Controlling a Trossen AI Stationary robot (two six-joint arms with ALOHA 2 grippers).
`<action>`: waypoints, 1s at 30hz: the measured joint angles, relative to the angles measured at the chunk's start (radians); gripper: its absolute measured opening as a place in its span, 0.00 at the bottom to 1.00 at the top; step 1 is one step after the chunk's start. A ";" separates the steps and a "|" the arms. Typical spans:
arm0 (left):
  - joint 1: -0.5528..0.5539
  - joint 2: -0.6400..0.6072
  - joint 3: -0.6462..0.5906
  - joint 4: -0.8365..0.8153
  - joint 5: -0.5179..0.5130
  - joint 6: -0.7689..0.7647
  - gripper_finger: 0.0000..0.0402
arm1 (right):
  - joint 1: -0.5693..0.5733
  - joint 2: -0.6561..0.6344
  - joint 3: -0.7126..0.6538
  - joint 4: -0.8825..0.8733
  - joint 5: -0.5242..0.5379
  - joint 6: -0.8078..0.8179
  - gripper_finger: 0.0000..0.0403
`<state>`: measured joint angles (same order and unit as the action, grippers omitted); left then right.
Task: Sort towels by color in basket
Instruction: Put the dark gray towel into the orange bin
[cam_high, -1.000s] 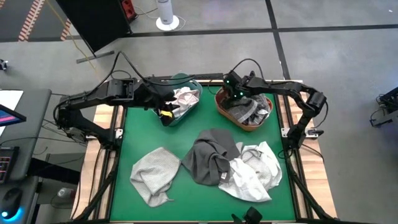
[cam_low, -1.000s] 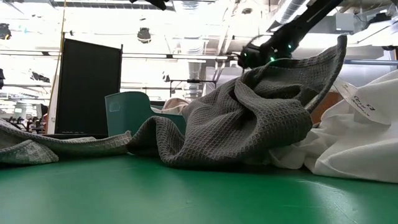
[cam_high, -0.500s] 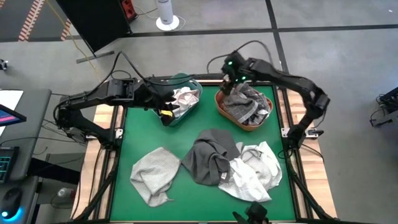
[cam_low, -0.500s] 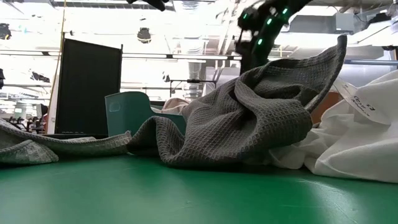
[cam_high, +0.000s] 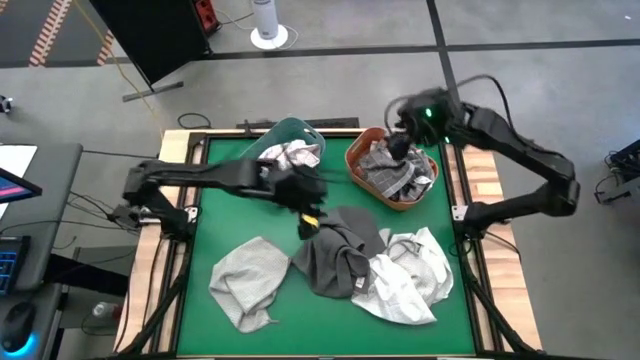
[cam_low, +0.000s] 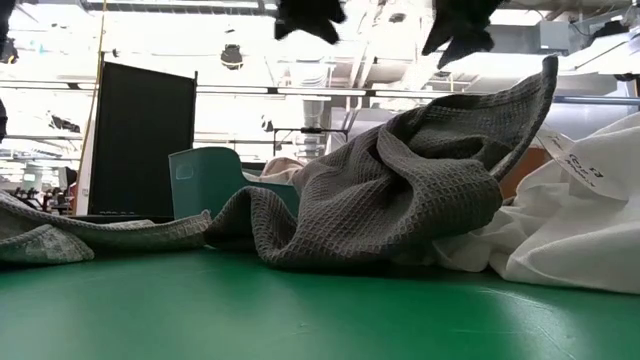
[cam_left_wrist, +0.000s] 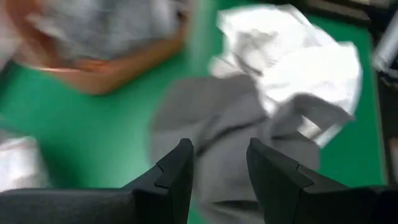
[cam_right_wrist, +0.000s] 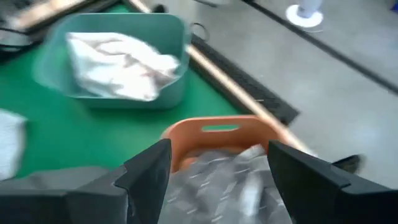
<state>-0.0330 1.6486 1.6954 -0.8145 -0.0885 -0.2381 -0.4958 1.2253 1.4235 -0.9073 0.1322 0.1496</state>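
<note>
The left gripper (cam_high: 308, 205) has swung out of the teal basket (cam_high: 283, 132) at upper centre and now hangs over the middle of the green table (cam_high: 225, 215), at the far edge of the dark grey towel (cam_high: 340, 250); its fingers (cam_left_wrist: 177, 167) stand partly apart with nothing between them, the crumpled pale towel (cam_high: 295, 157) left behind in the teal basket. The right gripper (cam_high: 400, 142) has lifted up from the orange basket (cam_high: 392, 197) at upper right, jaws spread wide and empty, while the grey towels (cam_high: 395, 172) stay heaped inside — so both drops look finished. Three towels are not yet sorted: the light grey towel (cam_high: 245, 280) at lower left, the dark grey one bunched in the centre, and the white towel (cam_high: 410, 275) at lower right, its edge touching and partly tucked under the dark one. In the low view the dark grey towel (cam_low: 400, 195) rises in a tall fold against the white towel (cam_low: 575, 210). The left arm seems headed for the dark grey towel — which would belong with the greys in the orange basket, across from it.
</note>
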 joint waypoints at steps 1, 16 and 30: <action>0.000 0.033 0.000 0.021 0.045 0.006 0.35 | 0.021 -0.029 -0.027 0.004 -0.001 0.025 0.73; 0.006 0.390 0.000 0.155 0.220 0.123 0.35 | 0.430 -0.315 -0.290 -0.039 0.257 0.377 0.73; 0.013 0.414 -0.001 0.175 0.193 0.148 0.03 | 0.541 -0.313 -0.290 -0.071 0.367 0.483 0.73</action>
<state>-0.0196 2.0625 1.6943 -0.6392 0.1049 -0.0902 0.0449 0.9120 1.1336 -0.9779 0.4995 0.6329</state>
